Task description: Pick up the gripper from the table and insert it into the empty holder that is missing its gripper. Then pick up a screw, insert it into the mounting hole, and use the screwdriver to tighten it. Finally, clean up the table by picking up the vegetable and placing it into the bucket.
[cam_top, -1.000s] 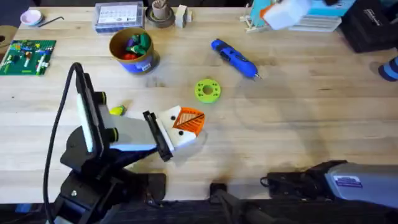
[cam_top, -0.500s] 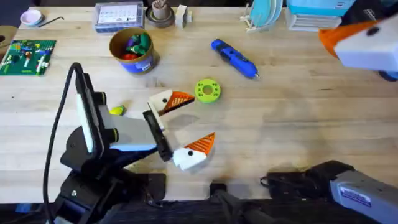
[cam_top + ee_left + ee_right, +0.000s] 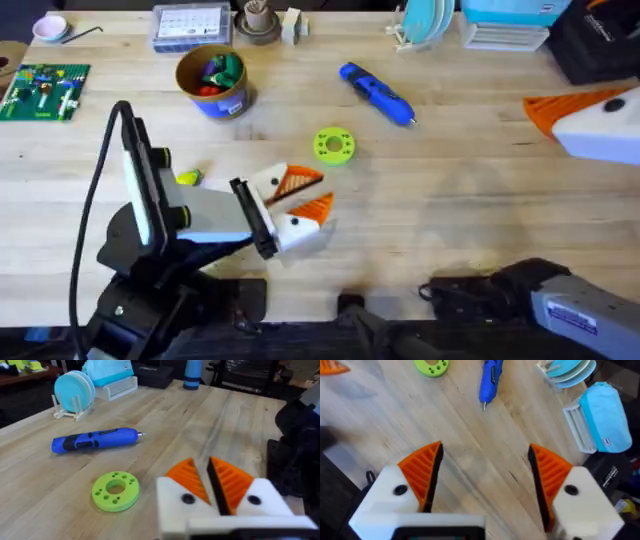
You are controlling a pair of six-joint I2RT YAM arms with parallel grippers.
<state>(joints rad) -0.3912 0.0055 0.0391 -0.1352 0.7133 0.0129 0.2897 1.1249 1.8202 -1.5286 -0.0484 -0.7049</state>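
i count two grippers of mine. my left gripper [image 3: 298, 196] sits low over the table middle, its two orange pads nearly together with a thin gap and nothing between them. my right gripper [image 3: 485, 477] hangs above the table's right side, its two pads spread wide apart.

one blue screwdriver [image 3: 377, 94] lies on the wood beyond one green ring disc [image 3: 334, 145]. one small yellow-green vegetable [image 3: 187, 178] lies beside my left arm. one tan bucket [image 3: 212, 81] with toy pieces stands at the far left. i can read no writing on any of them.
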